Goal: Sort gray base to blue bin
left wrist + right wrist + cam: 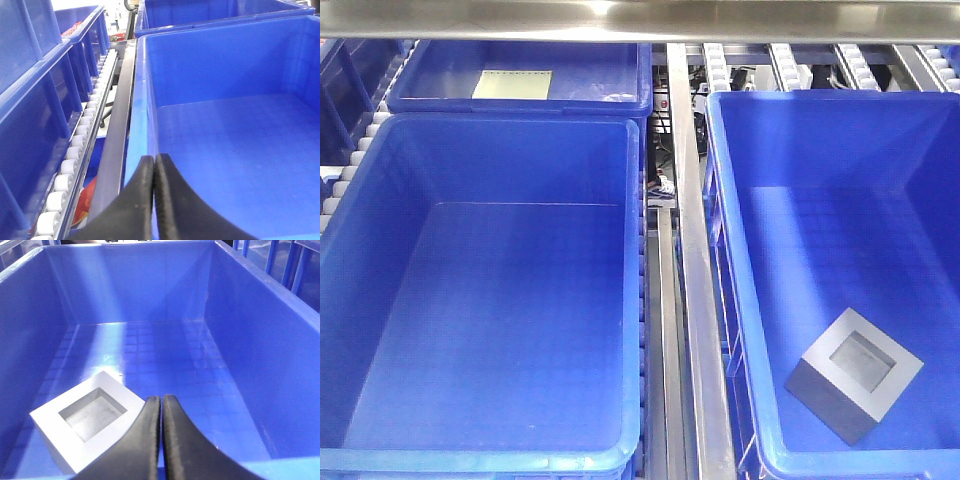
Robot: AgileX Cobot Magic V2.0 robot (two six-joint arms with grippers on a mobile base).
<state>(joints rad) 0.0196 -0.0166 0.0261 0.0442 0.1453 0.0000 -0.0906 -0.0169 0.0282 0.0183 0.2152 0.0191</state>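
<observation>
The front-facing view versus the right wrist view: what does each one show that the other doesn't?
Only the front-facing view shows the second large crate on the left with nothing visible inside, the crate with the pale yellowish sheet behind it, and the metal rail between the crates. Only the right wrist view shows the right gripper, its fingers closed together above the bin. Both show the gray base, recess facing up, resting on the grid floor of the blue bin.

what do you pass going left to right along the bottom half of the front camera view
empty blue bin → metal rail between the bins → right blue bin → gray base lying on that bin's floor, recess facing up
</observation>
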